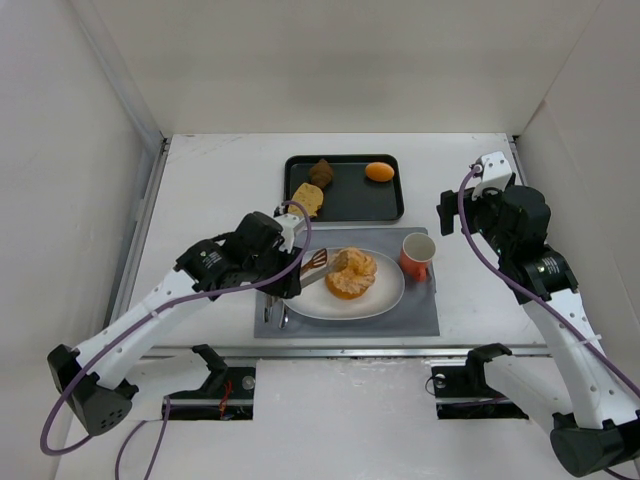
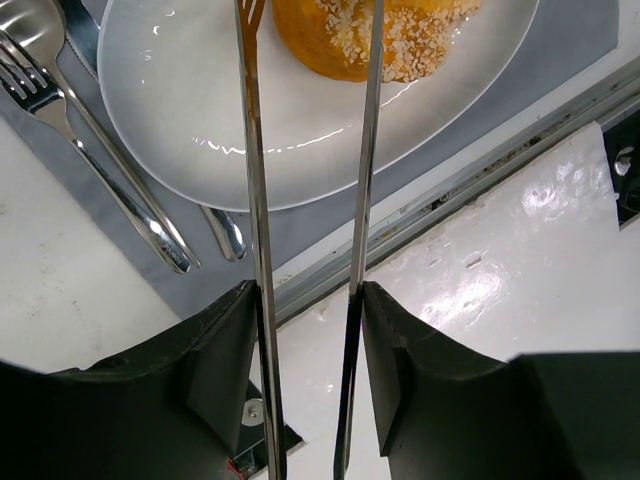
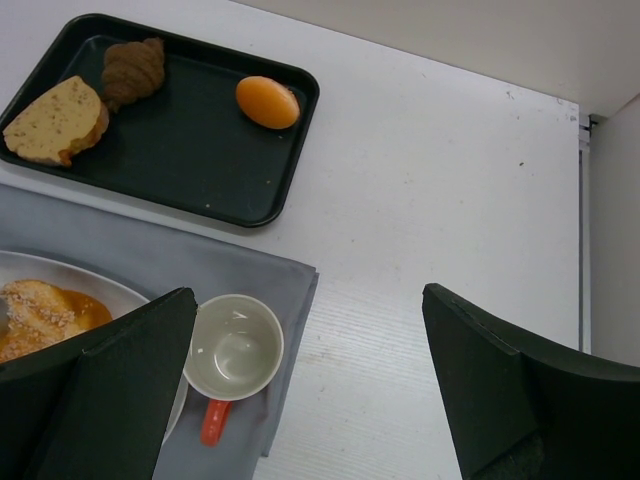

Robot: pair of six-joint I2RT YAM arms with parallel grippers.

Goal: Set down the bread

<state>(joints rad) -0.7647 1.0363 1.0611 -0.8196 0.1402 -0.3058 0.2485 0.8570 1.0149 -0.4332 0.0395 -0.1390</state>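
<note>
Clamping a pair of tongs (image 2: pixel 258 200) between its fingers (image 2: pixel 225 350), the left gripper (image 2: pixel 305 300) is closed down to the width of the two thin metal blades, which stand a little apart and run straight out ahead of it. At their far end the blades reach over a white plate (image 2: pixel 180 120). One blade ends just beside the bread (image 2: pixel 320 40) and the other crosses in front of it; whether either touches the bread cannot be told from the wrist view. The bread sits on the plate, ahead of the gripper at the tong tips, its pale crumbly top facing up. To one side of the blades, nearer the gripper than the bread, cutlery (image 2: pixel 170 250) lies along the plate's edge on a grey mat (image 2: pixel 570 40). The mat rests on the white table (image 2: pixel 60 300).

The right gripper (image 3: pixel 308 292) hangs well apart from the bread with its jaws spread wide and nothing between them. Well below one of its fingers (image 3: pixel 100 390) stands an orange cup (image 3: pixel 235 345), upright on the corner of the mat. Farther out ahead of this gripper lies a black tray (image 3: pixel 200 205) with a slice (image 3: pixel 55 120), a brown pastry (image 3: pixel 133 68) and an orange ball (image 3: pixel 267 102), the ball apart from the other two.
</note>
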